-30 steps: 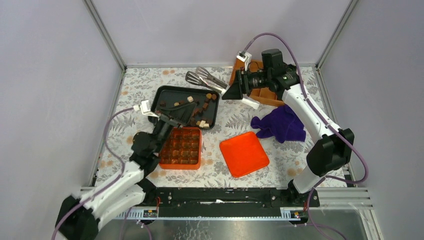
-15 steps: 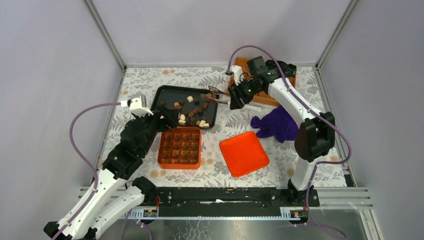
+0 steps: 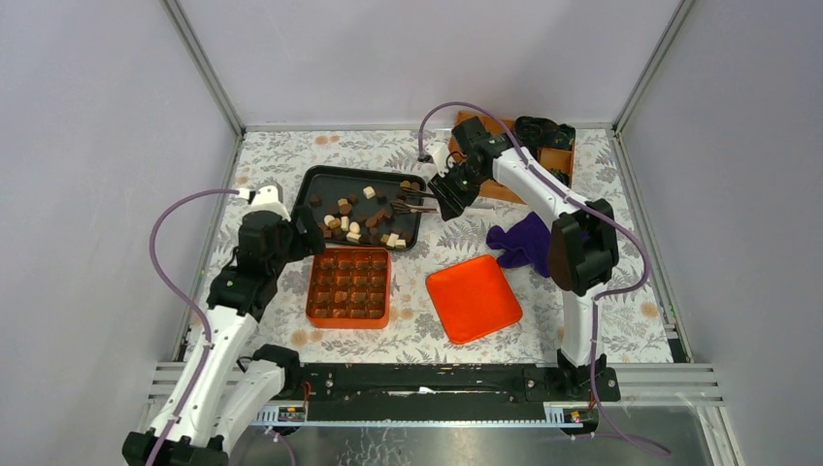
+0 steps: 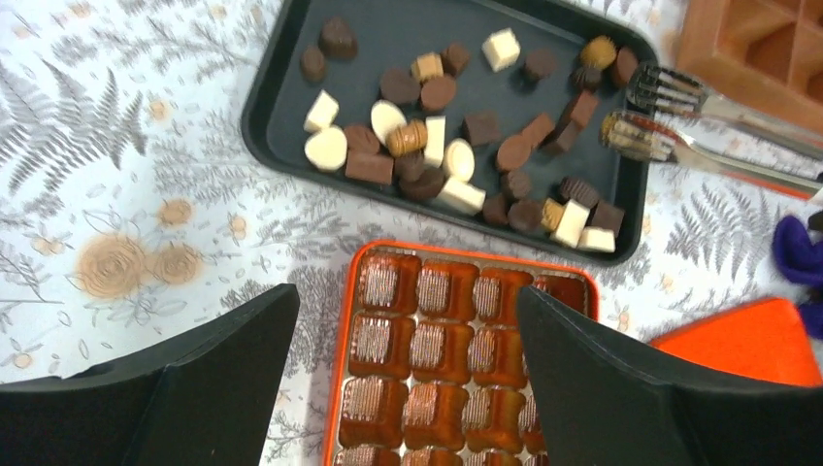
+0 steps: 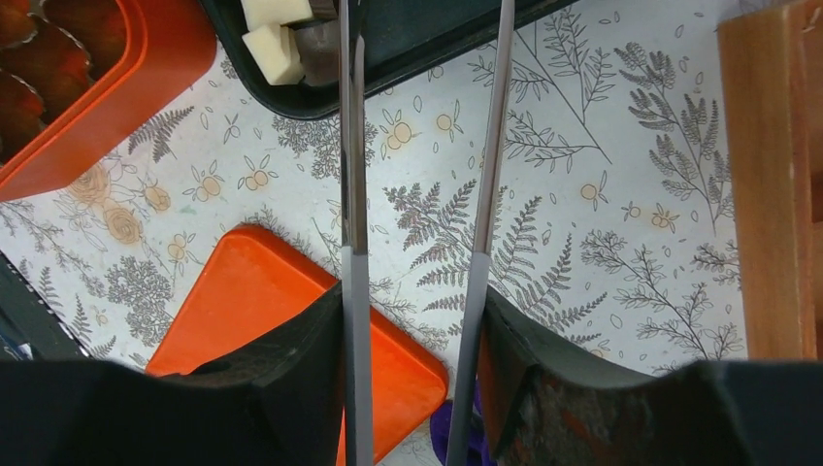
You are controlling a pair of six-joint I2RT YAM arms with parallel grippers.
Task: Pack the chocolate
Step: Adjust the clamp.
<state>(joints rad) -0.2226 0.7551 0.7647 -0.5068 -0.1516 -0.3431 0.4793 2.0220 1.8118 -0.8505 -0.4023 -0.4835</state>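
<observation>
Pale grey walls around a leaf-print table (image 3: 281,150), seen from above. Near the middle sits a black tray (image 3: 315,180) strewn with chocolate (image 3: 354,225) in dark, tan and cream pieces. Just in front of it is an orange box (image 3: 312,291) of small cells, placed close for short transfers. Beside that lies an orange lid (image 3: 474,298), set off so the cells stay open. Further right are a purple cloth (image 3: 524,241) and, at the back, a wooden box (image 3: 565,157). Hovers at the tray's near-left corner: left gripper (image 3: 309,231). Reaches in from the right: right gripper (image 3: 448,194), pointing tongs (image 3: 417,199) at the tray's right end, probably to lift pieces without squashing them.

From the left wrist, looks down past wide-spread fingers on the left gripper (image 4: 406,301), with nothing between them. Frames the box's far rows, ridged cups that look empty, though hard to be sure. Shows all loose pieces in the tray beyond, and the tong tips parted at its right rim.

From the right wrist, shows the right gripper (image 5: 412,296) pressed against both arms of the tongs, squeezing them partway. Cuts off the tips, so cannot tell from here whether a piece is caught.
</observation>
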